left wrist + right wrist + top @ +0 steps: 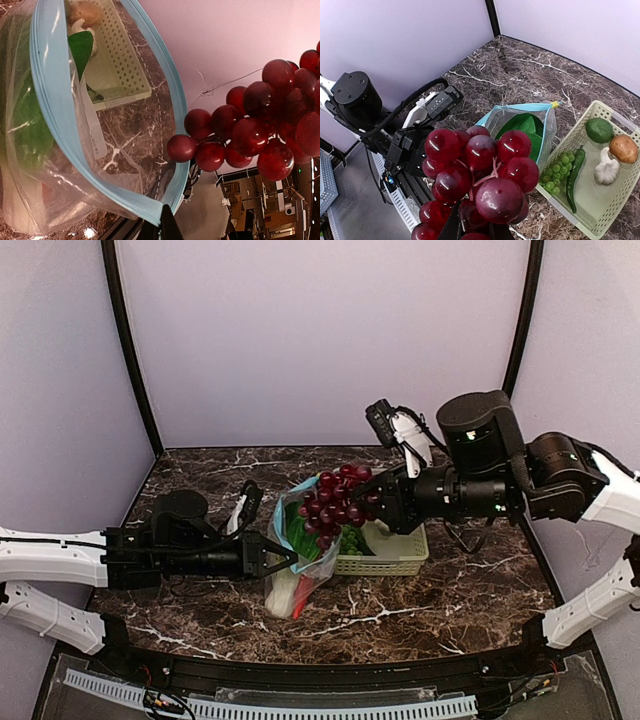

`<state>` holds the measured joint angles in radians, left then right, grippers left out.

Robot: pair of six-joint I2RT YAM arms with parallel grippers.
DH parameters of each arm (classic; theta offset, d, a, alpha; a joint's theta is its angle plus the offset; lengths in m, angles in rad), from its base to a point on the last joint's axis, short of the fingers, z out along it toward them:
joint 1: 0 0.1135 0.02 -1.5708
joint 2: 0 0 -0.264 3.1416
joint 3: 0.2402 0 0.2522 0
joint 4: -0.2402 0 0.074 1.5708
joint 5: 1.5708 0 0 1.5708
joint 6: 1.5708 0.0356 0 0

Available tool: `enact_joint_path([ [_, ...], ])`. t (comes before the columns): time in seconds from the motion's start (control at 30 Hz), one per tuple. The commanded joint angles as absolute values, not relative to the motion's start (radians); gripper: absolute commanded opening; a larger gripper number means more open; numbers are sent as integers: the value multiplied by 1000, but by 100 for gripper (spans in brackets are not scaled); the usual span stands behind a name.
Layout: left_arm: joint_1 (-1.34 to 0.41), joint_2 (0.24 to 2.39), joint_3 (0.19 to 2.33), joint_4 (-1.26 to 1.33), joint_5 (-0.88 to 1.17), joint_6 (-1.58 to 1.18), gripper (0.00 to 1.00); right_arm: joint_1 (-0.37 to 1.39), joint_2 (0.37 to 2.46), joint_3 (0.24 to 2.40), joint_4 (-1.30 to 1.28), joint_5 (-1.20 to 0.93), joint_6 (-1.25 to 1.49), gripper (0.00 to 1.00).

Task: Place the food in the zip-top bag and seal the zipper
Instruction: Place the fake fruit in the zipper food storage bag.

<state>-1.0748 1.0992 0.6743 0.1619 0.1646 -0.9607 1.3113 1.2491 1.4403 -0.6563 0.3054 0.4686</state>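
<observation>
Your left fingers [278, 557] clench the zip-top bag [315, 572], leafy green [520, 125] inside; right fingers [453, 227] grasp the grapes [335, 502] above it; 5 pieces [623, 148] lie in the basket [400, 562]; zipper [520, 106] unsealed.

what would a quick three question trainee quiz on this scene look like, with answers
1. True or false: the right gripper holds the purple grapes.
2. What does the left gripper pinch? A) nothing B) the zip-top bag at its zipper C) the purple grapes
3. Fill in: the leafy green lies inside the ____.
Key: 1 true; 2 B; 3 zip-top bag.
</observation>
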Motion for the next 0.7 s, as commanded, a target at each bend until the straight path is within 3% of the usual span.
enact_joint_path([
  [0.0,-1069,1098,705,143,194,-934,1,1277,1310,1495,-630,212,415,0],
  [0.3,-1068,1097,714,138,212,-920,1,1162,1460,1564,-712,56,379,0],
  [0.67,-1069,1129,814,11,292,-825,1,1155,1682,1766,-921,-31,223,0],
])
